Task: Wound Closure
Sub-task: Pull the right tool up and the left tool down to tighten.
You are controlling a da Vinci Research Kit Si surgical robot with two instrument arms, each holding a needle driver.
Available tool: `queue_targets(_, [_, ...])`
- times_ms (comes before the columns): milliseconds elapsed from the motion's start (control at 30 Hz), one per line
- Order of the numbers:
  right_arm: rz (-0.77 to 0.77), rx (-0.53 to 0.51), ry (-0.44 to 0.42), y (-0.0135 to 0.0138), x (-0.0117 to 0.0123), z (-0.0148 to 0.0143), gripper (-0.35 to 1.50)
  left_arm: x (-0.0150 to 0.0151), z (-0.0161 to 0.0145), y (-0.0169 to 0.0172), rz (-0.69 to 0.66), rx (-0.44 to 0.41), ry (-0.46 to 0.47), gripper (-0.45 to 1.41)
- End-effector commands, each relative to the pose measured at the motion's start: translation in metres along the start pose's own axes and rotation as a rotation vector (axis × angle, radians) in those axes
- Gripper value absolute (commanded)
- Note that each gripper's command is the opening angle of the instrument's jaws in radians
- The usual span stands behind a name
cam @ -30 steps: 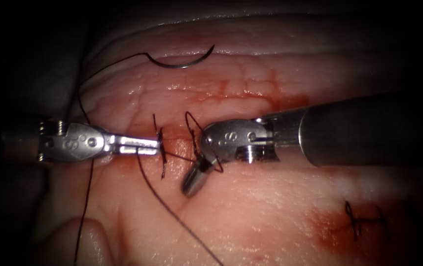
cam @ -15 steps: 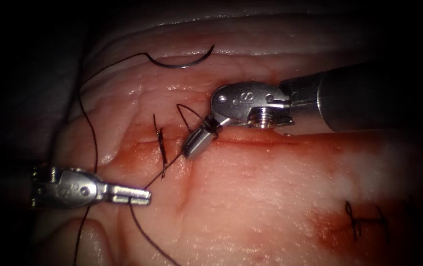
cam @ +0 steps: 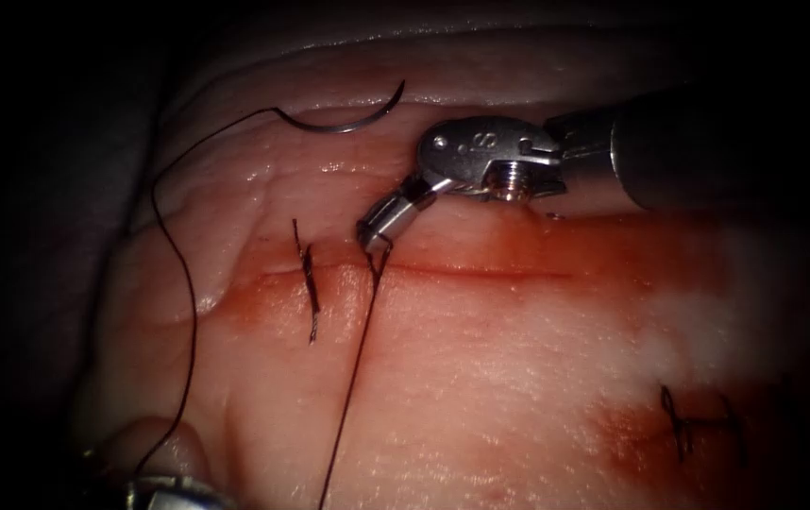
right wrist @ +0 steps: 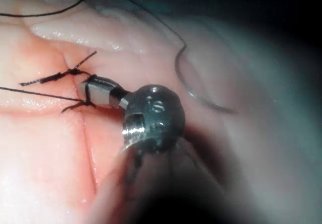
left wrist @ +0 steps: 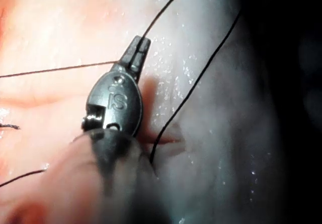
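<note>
- My right tool [cam: 375,233] sits at the cut [cam: 480,269] in the middle of the endoscope picture. Its jaws are closed tight on the thread [cam: 353,378].
- My left tool [left wrist: 135,58] is at the bottom left edge. Its jaws are pressed together on the thread too.
- The needle [cam: 344,121] lies loose on top of the tissue [cam: 518,359], upper left of the middle. No tool holds it.
- A tied stitch [cam: 309,279] crosses the cut just left of my right tool.
</note>
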Motion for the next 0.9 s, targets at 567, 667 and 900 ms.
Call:
queue_targets(567, [-0.008, -0.047, -0.001, 0.0013, -0.0001, 0.0017, -0.35, -0.0036, 0.0064, 0.0055, -0.049, -0.337, -0.052, -0.45])
queue_targets(667, [-0.001, -0.062, -0.002, 0.0016, -0.0001, 0.0018, -0.35, -0.0031, 0.0069, 0.0058, -0.051, -0.366, -0.039, -0.45])
queue_targets(900, [0.011, -0.093, -0.007, 0.002, -0.0004, 0.0016, -0.35, -0.0015, 0.0083, 0.0075, -0.059, -0.421, 0.003, -0.45])
